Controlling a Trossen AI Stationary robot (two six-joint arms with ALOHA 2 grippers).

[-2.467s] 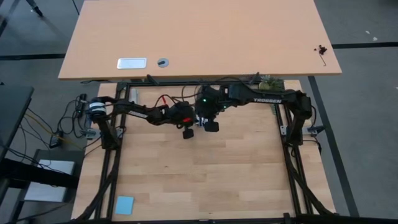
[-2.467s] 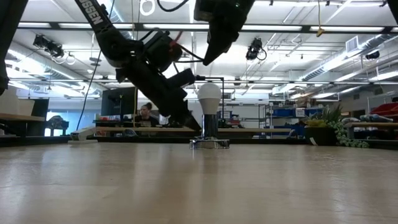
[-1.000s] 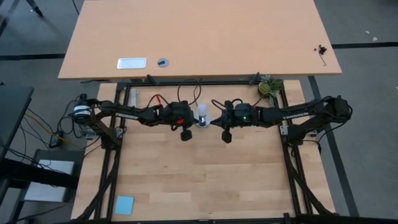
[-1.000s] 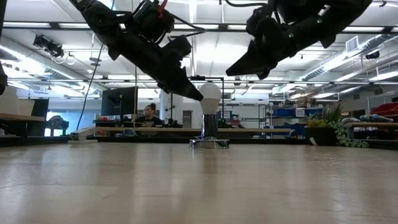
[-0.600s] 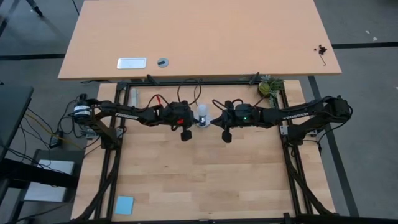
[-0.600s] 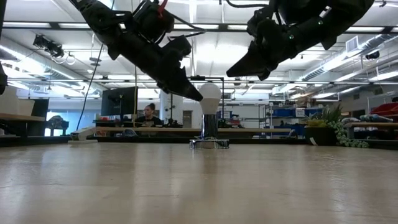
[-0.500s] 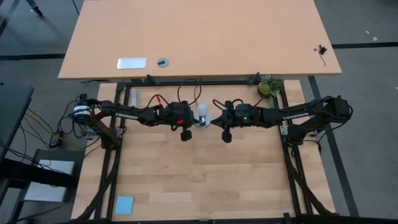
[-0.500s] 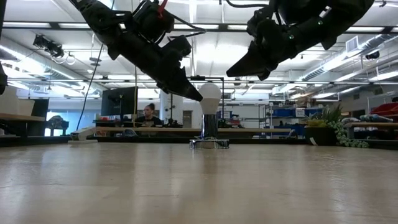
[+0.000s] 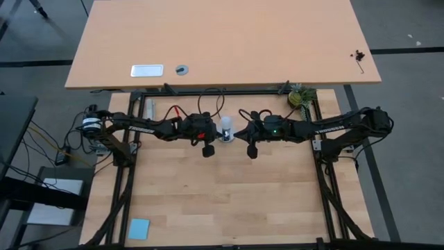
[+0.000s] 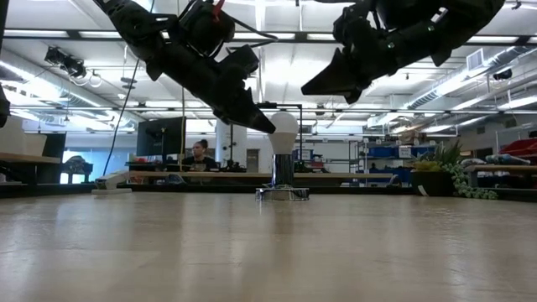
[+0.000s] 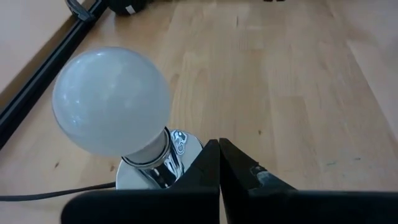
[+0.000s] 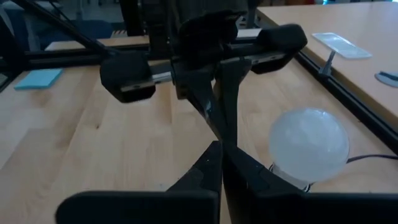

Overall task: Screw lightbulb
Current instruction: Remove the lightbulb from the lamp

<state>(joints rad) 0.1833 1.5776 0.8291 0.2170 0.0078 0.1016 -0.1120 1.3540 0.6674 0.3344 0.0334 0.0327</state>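
The white lightbulb (image 9: pixel 225 126) stands upright with its grey screw base in the round silver socket disc (image 10: pixel 283 193) on the wooden table. It also shows in the low view (image 10: pixel 284 130). My left gripper (image 11: pixel 219 147) is shut and empty, slanting down just left of the bulb (image 11: pixel 112 102), with a gap between them. My right gripper (image 12: pixel 217 147) is shut and empty, raised to the bulb's right (image 12: pixel 309 144) and higher than it in the low view (image 10: pixel 306 88). The left gripper's shut fingers (image 12: pixel 216 109) also show in the right wrist view.
The socket's black cord (image 11: pixel 56 196) runs toward the table's far edge. A blue pad (image 9: pixel 139 228) lies at the near left corner. A green tangle (image 9: pixel 300 96) sits at the far right edge. A second table (image 9: pixel 222 42) stands beyond. A person (image 10: pixel 200 154) sits far behind.
My right gripper has come down a little to the right of the bulb, staying shut. The bulb and socket have kept still.
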